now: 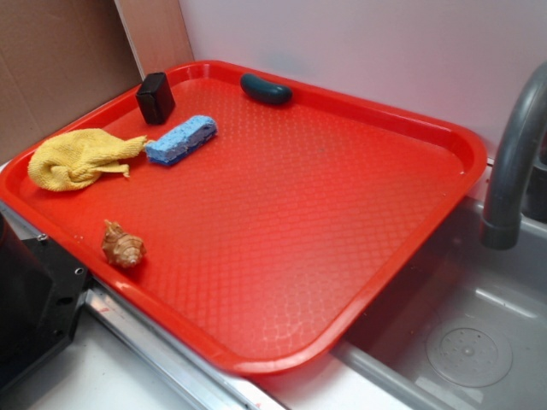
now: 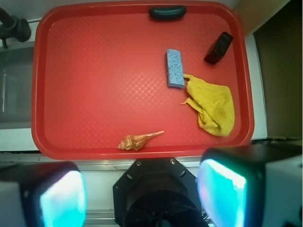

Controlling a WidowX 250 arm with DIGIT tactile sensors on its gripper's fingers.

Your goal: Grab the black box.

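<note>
Approach step not yet begun: hand [image 2: 142,189] is seen wide open, empty, well apart from black box [image 2: 218,48]. A long reach toward the tray's [image 2: 42,71] far corner is judged necessary.

Exterior view oblique from the front corner, wrist view high overhead, both sharing the red tray [image 1: 359,256].
</note>
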